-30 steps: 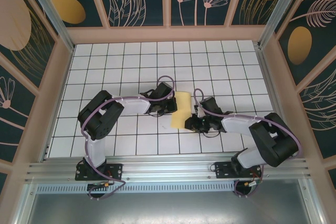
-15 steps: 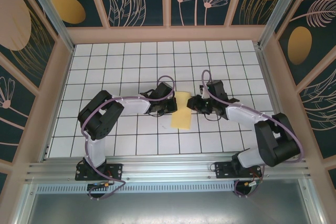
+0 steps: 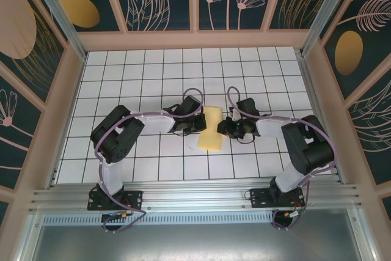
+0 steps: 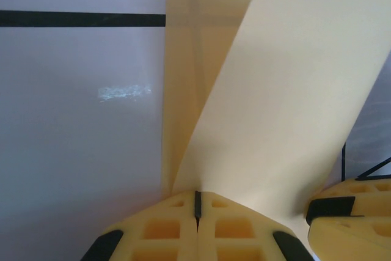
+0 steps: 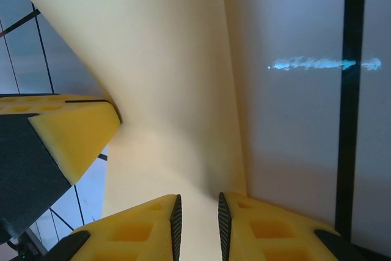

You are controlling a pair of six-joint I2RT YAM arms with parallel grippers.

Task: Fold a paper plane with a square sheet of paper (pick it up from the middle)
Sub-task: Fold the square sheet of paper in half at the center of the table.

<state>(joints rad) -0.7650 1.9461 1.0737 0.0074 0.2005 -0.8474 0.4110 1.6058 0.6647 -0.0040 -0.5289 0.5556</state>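
Just beyond the middle of the near rail [image 3: 195, 195], my two grippers meet over the square sheet of paper [image 3: 211, 140]. It lies on the table [image 3: 153, 71] roughly halfway from that rail to the far wall.

My worry is a tear or a skewed crease. The left gripper [image 4: 197, 195] has its jaws shut tight with the paper's fold running into the tips, so I judge it is pinching the sheet. The right gripper [image 5: 197, 198] faces it from the other side, jaws parted by a narrow slit with paper showing through. If the right one drags sideways while the left holds, the thin sheet could rip or slip out. The two sets of fingers also sit close enough to knock together.

The paper is pale yellow and plain, doubled into a narrow strip running away from the rail. One flap is lifted and curves off the table.
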